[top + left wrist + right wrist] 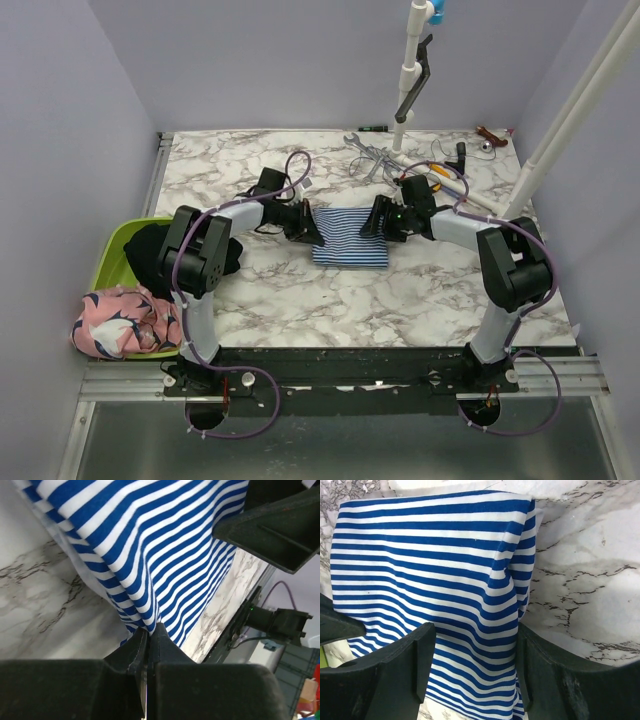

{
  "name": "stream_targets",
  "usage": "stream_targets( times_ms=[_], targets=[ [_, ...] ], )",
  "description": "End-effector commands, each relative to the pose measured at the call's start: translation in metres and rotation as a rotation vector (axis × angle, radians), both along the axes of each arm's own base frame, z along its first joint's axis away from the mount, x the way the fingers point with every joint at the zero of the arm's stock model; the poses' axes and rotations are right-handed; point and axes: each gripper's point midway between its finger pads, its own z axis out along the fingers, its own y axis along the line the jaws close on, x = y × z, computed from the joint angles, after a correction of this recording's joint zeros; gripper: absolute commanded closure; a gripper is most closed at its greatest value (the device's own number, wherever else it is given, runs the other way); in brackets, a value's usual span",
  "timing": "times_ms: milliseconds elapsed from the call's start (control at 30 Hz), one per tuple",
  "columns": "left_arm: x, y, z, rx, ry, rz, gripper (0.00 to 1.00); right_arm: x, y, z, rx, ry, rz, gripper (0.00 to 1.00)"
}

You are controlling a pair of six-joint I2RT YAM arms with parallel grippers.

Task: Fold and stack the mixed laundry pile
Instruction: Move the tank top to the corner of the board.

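1. Between the tips of my left gripper [148, 642] sits the left edge of the striped garment [348, 245]: the jaws are pressed together on the cloth, with only a thin seam showing between them
2. My right gripper [476, 652] stands with its jaws well apart, astride a raised ridge of the same blue-and-white cloth; the fabric runs between the fingers, but I cannot tell whether they press on it yet
3. The striped garment lies between my two wrists at the middle of the table [420, 300], already a compact rectangle, so I judge its folding is under way, with perhaps one more fold or a smoothing to come
4. The black garment [150, 250] is bunched in the green basin [105, 265] at the left edge, partly behind my left arm, and the pink garment [120, 322] droops over the basin's near corner; neither looks folded and no stack exists, so most of the job is left
5. Under it all is a white marble-patterned top with grey veins, flat and smooth
6. Along the far edge lie a few wrenches [365, 150] and small bits, a white pole [412, 60] with a dark handle rises behind them, and pale lilac walls close in on three sides
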Motion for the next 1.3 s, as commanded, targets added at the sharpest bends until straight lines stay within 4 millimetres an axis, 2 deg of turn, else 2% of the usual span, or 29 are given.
stream_targets(
  times_ms=[0,133,300,400,467,533,600,667,700,767,867,1000,1067,1133,1267],
  targets=[
    [0.004,0.011,-0.011,-0.052,0.088,0.066,1.0,-0.006,-0.004,-0.01,-0.023,0.019,-0.012,0.32],
    [0.013,0.028,-0.012,0.018,0.059,0.132,1.0,-0.004,-0.015,-0.005,-0.089,-0.003,-0.028,0.29],
    [0.025,0.047,-0.01,0.083,0.036,0.164,1.0,0.003,-0.027,0.021,-0.144,-0.078,-0.054,0.27],
    [0.023,0.05,-0.016,0.11,0.038,0.155,1.0,0.013,-0.022,0.028,-0.129,-0.113,-0.035,0.29],
    [0.021,0.051,-0.017,0.112,0.044,0.155,1.0,0.021,-0.018,0.026,-0.138,-0.103,-0.011,0.35],
    [0.019,0.049,-0.017,0.101,0.052,0.149,1.0,0.027,-0.006,0.035,-0.093,-0.118,0.026,0.55],
    [0.017,0.046,-0.017,0.093,0.057,0.14,1.0,0.03,0.01,0.054,0.006,-0.186,0.061,0.67],
    [0.016,0.042,-0.017,0.087,0.069,0.135,1.0,0.034,0.022,0.069,0.086,-0.236,0.069,0.72],
    [0.014,0.039,-0.016,0.077,0.076,0.127,1.0,0.035,0.026,0.069,0.111,-0.238,0.071,0.73],
    [0.013,0.034,-0.015,0.066,0.083,0.117,1.0,0.039,0.029,0.055,0.116,-0.202,0.07,0.75],
    [0.014,0.032,-0.015,0.062,0.082,0.117,0.97,0.049,0.017,0.019,0.048,-0.118,-0.01,0.83],
    [0.01,0.031,-0.016,0.059,0.087,0.114,0.9,0.063,-0.005,-0.012,-0.016,-0.073,-0.094,0.89],
    [0.01,0.033,-0.016,0.07,0.089,0.116,0.89,0.07,-0.013,-0.023,-0.056,-0.057,-0.111,0.91],
    [0.01,0.037,-0.014,0.082,0.079,0.119,0.87,0.07,-0.012,-0.026,-0.063,-0.038,-0.092,0.92],
    [0.008,0.043,-0.007,0.08,0.08,0.127,0.75,0.073,-0.005,-0.01,-0.022,-0.065,-0.077,0.92]
  ],
)
